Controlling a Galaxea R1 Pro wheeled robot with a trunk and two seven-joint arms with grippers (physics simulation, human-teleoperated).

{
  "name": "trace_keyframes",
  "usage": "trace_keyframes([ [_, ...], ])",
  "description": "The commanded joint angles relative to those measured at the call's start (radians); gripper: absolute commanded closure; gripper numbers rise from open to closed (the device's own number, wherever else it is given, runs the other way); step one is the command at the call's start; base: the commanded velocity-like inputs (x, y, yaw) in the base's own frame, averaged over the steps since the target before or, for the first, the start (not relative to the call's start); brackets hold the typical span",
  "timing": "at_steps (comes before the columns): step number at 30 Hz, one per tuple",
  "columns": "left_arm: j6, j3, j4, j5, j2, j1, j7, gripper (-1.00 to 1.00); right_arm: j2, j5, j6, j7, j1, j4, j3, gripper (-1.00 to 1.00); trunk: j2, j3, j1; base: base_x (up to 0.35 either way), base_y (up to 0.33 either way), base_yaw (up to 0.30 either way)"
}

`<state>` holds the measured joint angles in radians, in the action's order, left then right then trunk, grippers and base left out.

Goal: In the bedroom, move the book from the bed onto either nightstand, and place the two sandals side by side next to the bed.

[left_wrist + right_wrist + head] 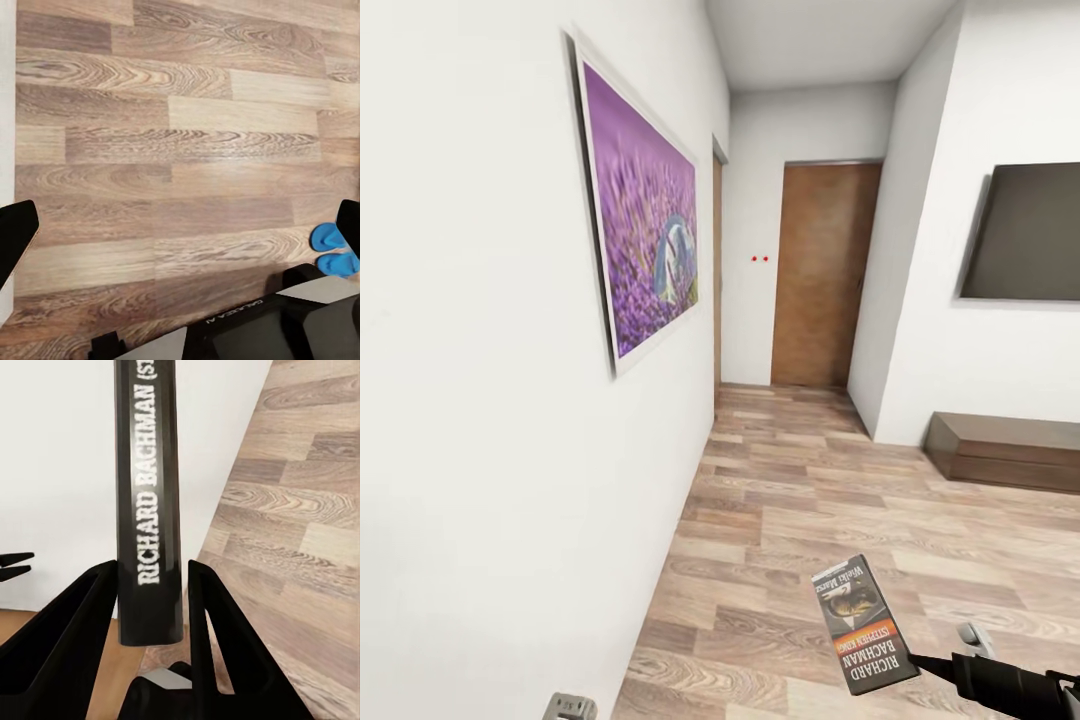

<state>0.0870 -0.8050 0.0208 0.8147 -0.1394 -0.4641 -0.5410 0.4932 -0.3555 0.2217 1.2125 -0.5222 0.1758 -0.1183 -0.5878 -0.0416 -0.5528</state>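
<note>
Head view: I carry the book [863, 624] in my right gripper [154, 607], clamped on its spine, above open floor [810, 520].
Wall [480, 400] close on my left; the left gripper's [180, 225] fingers are spread apart, the sandals [334, 251] on the floor beyond them.

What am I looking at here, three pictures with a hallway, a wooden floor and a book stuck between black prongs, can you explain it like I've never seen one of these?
This is a computer simulation of a wheeled robot with two arms. The head view looks forward from its head: a hallway with a purple picture on the wall, a brown door, a dark screen and a wood floor. The other two pictures come from cameras by each gripper. The right gripper is shut on the book, a paperback; its spine reads RICHARD BACHMAN. The left gripper is open, holding nothing, over bare floor. The two blue sandals lie on the floor near the robot's dark base.
</note>
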Motion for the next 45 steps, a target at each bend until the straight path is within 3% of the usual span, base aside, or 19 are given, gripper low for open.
trace_keyframes([
  [1, 0.005, -0.007, 0.000, 0.011, 0.000, -0.001, -0.002, -1.00, 0.001, -0.011, 0.010, 0.002, -0.001, 0.001, -0.006, 1.00, -0.002, -0.002, -0.001, 0.321, 0.000, 0.000],
  [22, 0.005, -0.007, 0.001, 0.011, 0.000, -0.001, -0.002, -1.00, 0.001, -0.011, 0.010, 0.004, -0.001, 0.001, -0.006, 1.00, -0.002, -0.002, -0.001, 0.213, 0.000, 0.000],
  [45, 0.005, -0.007, 0.001, 0.011, 0.000, -0.001, -0.002, -1.00, 0.001, -0.007, 0.011, 0.007, -0.001, 0.001, -0.007, 1.00, -0.002, -0.002, -0.001, 0.011, 0.000, -0.056],
])
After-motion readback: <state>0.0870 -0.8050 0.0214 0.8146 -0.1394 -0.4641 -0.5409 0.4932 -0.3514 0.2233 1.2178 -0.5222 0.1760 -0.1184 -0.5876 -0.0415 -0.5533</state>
